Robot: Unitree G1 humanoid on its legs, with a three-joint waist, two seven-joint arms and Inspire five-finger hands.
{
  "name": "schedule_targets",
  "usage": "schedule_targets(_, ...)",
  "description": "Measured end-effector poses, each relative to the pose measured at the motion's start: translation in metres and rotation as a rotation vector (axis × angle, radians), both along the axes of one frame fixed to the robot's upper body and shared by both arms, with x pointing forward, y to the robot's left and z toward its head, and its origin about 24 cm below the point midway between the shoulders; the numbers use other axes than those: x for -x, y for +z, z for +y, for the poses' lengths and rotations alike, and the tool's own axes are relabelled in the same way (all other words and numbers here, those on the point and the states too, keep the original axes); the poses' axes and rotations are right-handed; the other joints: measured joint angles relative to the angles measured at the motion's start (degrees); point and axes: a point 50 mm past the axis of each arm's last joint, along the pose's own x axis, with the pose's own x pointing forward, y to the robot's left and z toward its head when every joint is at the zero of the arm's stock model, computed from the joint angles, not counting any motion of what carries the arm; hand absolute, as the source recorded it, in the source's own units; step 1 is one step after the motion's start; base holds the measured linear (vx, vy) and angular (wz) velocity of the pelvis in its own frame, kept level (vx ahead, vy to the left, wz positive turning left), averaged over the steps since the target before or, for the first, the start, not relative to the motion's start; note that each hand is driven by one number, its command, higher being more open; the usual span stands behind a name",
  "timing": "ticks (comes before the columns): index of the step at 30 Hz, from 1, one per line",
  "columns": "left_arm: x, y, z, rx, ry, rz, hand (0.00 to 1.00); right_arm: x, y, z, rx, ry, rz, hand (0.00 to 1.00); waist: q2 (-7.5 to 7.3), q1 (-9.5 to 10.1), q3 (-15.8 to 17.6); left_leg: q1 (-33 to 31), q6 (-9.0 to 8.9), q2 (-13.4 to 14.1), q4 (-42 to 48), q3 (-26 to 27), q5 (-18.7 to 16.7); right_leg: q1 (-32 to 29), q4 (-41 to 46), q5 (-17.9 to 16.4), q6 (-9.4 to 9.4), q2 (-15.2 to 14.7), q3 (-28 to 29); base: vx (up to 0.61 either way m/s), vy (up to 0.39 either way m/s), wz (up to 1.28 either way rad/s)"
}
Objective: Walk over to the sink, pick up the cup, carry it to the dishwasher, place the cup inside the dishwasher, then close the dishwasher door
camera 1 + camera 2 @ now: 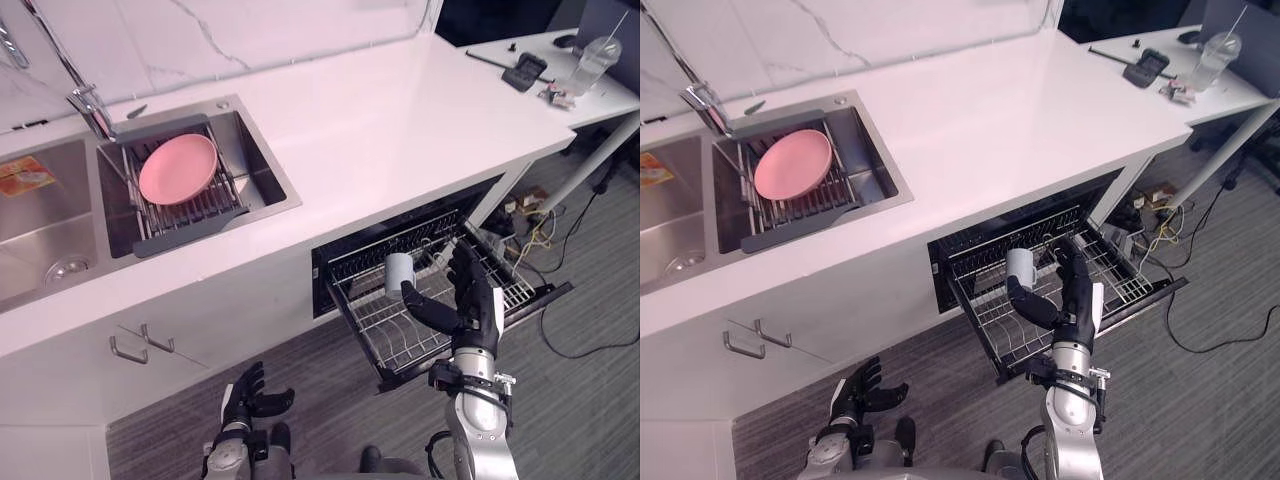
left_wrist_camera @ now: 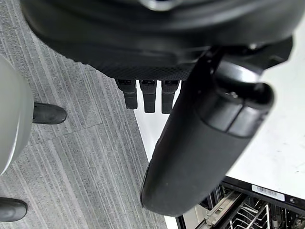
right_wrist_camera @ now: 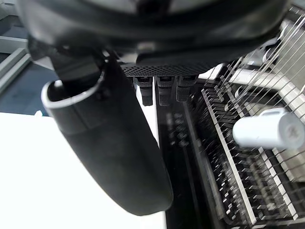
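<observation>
Your right hand's (image 1: 472, 305) fingers (image 1: 463, 262) are straight and spread apart, thumb out to the side, holding nothing. The cup (image 1: 399, 275) sits in the rack (image 1: 400, 345) at centre right of the frame, just beside the thumb; the right wrist view shows it clear of the hand. The rack is pulled out of the open dishwasher (image 1: 335, 258) under the tabletop (image 1: 400, 120). Your left hand (image 1: 250, 395) hangs low at the lower left of the frame, fingers loose and apart, empty. At the upper left, a pink plate (image 1: 178, 168) rests on a drainer in the sink (image 1: 265, 185).
</observation>
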Motion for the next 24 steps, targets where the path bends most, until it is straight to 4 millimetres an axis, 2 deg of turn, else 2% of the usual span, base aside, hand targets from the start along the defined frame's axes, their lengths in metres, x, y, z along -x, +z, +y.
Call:
schedule_targets(5,0.003,-0.002,0.003,-0.017,-0.014,0.013,0.9,0.0,0.016,0.007,0.01,0.042,-0.088,0.9,0.03,-0.35,-0.82,-1.5,-0.01,-0.93,0.74,-3.34,0.56,1.0,-0.13,-0.2,0.08,-0.12,-3.36,-0.03,-0.009,0.36)
schedule_targets(7,0.002,-0.002,0.005,-0.027,-0.011,0.009,0.9,-0.002,0.026,0.009,0.056,0.055,-0.132,0.9,0.04,-0.43,-0.79,-5.05,0.0,-1.44,2.79,-6.04,0.61,0.9,0.01,-0.49,0.05,-0.7,-7.6,-0.06,-0.005,0.83)
schedule_targets(8,0.001,-0.002,0.006,-0.031,-0.011,0.008,0.9,-0.004,0.028,0.009,0.072,0.059,-0.14,0.9,-0.03,-0.41,-0.76,-5.57,1.26,-1.25,2.9,-5.08,-0.15,0.91,-0.06,-0.51,0.01,-0.81,-8.51,-0.05,-0.003,0.95)
schedule_targets(9,0.001,-0.004,0.009,-0.041,-0.015,0.028,0.9,-0.007,0.032,0.009,0.119,0.064,-0.158,0.9,-0.07,-0.66,-0.71,-5.81,1.36,1.41,2.68,3.55,-0.21,1.55,-0.43,-0.58,0.13,-1.24,-11.3,-0.02,-0.003,0.84)
schedule_targets(10,0.001,-0.005,0.01,-0.044,-0.017,0.035,0.9,-0.009,0.034,0.009,0.134,0.065,-0.166,0.9,-0.12,-0.91,-0.65,-5.87,1.52,2.49,2.84,7.19,-0.08,1.93,-0.65,-0.61,0.22,-1.75,-12.38,0.02,0.025,1.09)
schedule_targets(11,0.002,-0.006,0.011,-0.055,-0.024,0.042,0.9,-0.012,0.037,0.008,0.174,0.063,-0.179,0.9,-0.06,-1.11,-0.64,-6.45,1.81,4.42,4.12,13.28,0.12,2.52,-0.88,-0.66,0.4,-2.3,-14.59,0.07,0.075,0.88)
schedule_targets(12,0.003,-0.006,0.013,-0.069,-0.033,0.048,0.9,-0.016,0.038,0.006,0.203,0.062,-0.185,0.9,0.04,-1.1,-0.65,-6.86,2.12,5.39,5.25,16.02,0.76,2.82,-0.89,-0.77,0.58,-2.52,-15.61,0.1,0.12,0.79)
schedule_targets(13,0.004,-0.007,0.018,-0.09,-0.044,0.059,0.9,-0.021,0.04,0.006,0.233,0.068,-0.192,0.9,-0.22,-0.66,-0.44,-6.96,0.88,4.79,5.74,15.44,1.08,3.1,-0.88,-0.84,0.7,-2.9,-15.79,0.09,0.099,0.46)
schedule_targets(16,0.008,-0.008,0.023,-0.111,-0.044,0.084,0.9,-0.025,0.042,0.007,0.253,0.073,-0.202,0.9,-0.85,-0.66,0.07,-6.91,1.7,2.55,5.78,13.28,0.35,4.48,-0.55,-0.84,0.7,-4.54,-15.75,0.08,0.113,0.5)
schedule_targets(18,0.008,-0.008,0.023,-0.117,-0.045,0.082,0.9,-0.027,0.04,0.008,0.284,0.079,-0.191,0.9,-0.88,-0.41,0.14,-6.65,2.52,0.98,6.7,12.5,-1.74,4.5,2.26,-1.23,1.32,-6.3,-15.71,0.1,0.177,0.36)
schedule_targets(19,0.008,-0.008,0.023,-0.124,-0.06,0.084,0.9,-0.027,0.037,0.008,0.286,0.079,-0.176,0.9,-0.87,-0.59,0.47,-5.69,2.52,0.12,7.37,12.0,-3.3,4.08,6.91,-1.7,2.0,-8.14,-15.24,0.13,0.228,0.22)
schedule_targets(21,0.009,-0.008,0.022,-0.137,-0.09,0.087,0.9,-0.028,0.031,0.007,0.304,0.078,-0.146,0.9,-0.98,-0.68,0.82,-3.44,3.36,-1.21,7.52,11.67,-4.8,0.03,19.56,-1.59,1.64,-11.64,-12.27,0.12,0.19,0.14)
schedule_targets(22,0.008,-0.007,0.024,-0.152,-0.111,0.085,0.9,-0.028,0.03,0.008,0.31,0.08,-0.138,0.9,-1.69,-0.99,1.27,-2.26,3.98,-2.36,8.21,11.3,-5.68,-3.72,28.68,0.02,-0.81,-13.73,-8.67,0.15,0.174,0.19)
schedule_targets(23,0.007,-0.007,0.023,-0.16,-0.123,0.081,0.9,-0.029,0.029,0.009,0.319,0.081,-0.128,0.9,-1.39,-1.58,1.54,-1.59,5.29,-2.8,8.77,10.37,-6.84,-7.44,35.55,-0.39,-2.08,-13.43,-4.12,0.16,0.152,0.3)
schedule_targets(24,0.008,-0.007,0.025,-0.165,-0.124,0.084,0.9,-0.029,0.029,0.009,0.321,0.081,-0.127,0.9,-1.41,-2.09,1.55,-1.34,5.49,-2.85,8.88,9.5,-7.19,-8.9,37.73,-2.07,-2.07,-12.18,-2.21,0.19,0.103,0.54)
